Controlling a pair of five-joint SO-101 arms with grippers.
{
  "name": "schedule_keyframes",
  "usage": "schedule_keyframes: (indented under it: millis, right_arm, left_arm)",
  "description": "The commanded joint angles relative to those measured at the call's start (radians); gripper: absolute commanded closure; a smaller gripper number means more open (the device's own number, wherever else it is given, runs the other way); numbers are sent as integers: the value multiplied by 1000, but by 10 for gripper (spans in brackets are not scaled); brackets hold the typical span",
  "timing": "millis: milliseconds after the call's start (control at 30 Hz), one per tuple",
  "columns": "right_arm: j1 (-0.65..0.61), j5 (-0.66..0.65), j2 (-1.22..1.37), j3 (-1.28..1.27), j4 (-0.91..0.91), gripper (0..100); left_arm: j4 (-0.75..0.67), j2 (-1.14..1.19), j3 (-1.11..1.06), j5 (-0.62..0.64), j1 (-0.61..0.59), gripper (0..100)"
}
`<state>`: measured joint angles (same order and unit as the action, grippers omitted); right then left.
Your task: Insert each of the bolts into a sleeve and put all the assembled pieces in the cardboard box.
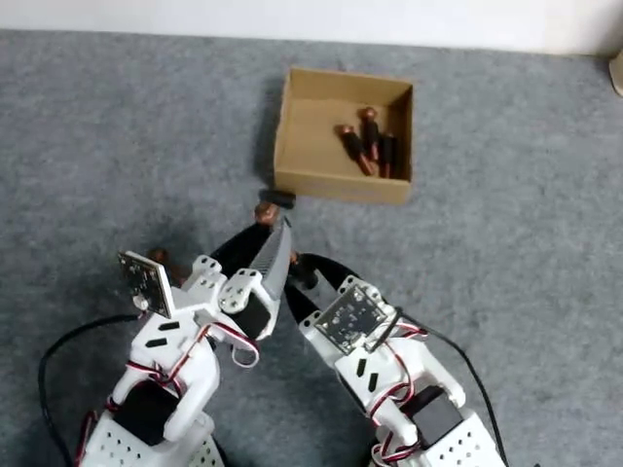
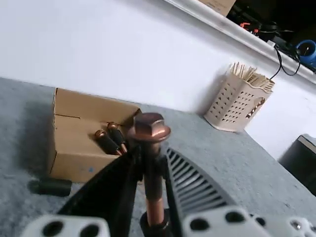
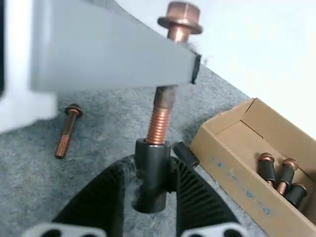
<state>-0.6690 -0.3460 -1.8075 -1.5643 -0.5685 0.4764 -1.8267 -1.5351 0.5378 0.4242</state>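
Observation:
My left gripper (image 2: 148, 163) is shut on a copper bolt (image 2: 149, 129), held by its shank with the head past the fingertips. My right gripper (image 3: 150, 185) is shut on a black sleeve (image 3: 153, 170). The bolt's threaded end (image 3: 159, 126) sits in the sleeve's mouth. In the high view both grippers meet just in front of the cardboard box (image 1: 292, 146), the left gripper (image 1: 273, 238) beside the right gripper (image 1: 302, 270). Inside the box lie assembled pieces (image 1: 368, 144). A loose black sleeve (image 1: 277, 197) lies by the box's near wall. Another loose bolt (image 3: 66, 131) lies on the carpet.
Grey carpet covers the table. A perforated beige holder (image 2: 239, 101) stands by the white wall, far to the right of the box. The loose bolt (image 1: 156, 256) is half hidden behind the left arm's camera board.

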Motion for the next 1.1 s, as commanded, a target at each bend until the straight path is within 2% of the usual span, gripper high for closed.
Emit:
schedule_keyframes:
  millis: [0, 100, 267, 500, 600, 733, 1067]
  right_arm:
    - [13, -12, -8, 13, 36, 993]
    - [39, -9, -8, 13, 36, 993]
    - [110, 83, -8, 13, 36, 993]
    - [116, 80, -10, 13, 36, 993]
    - [114, 80, -10, 12, 36, 993]
    - [114, 80, -10, 5, 36, 993]
    - [113, 78, -10, 4, 36, 993]
  left_arm:
    - [-9, 1, -7, 63, 91, 994]
    - [-14, 1, -42, 87, 101, 994]
    - [-14, 1, -74, 158, 102, 994]
    - [-26, 1, -71, 155, 99, 984]
    - [-52, 4, -82, 153, 97, 879]
    - [-49, 4, -82, 77, 101, 726]
    - [5, 1, -7, 80, 99, 786]
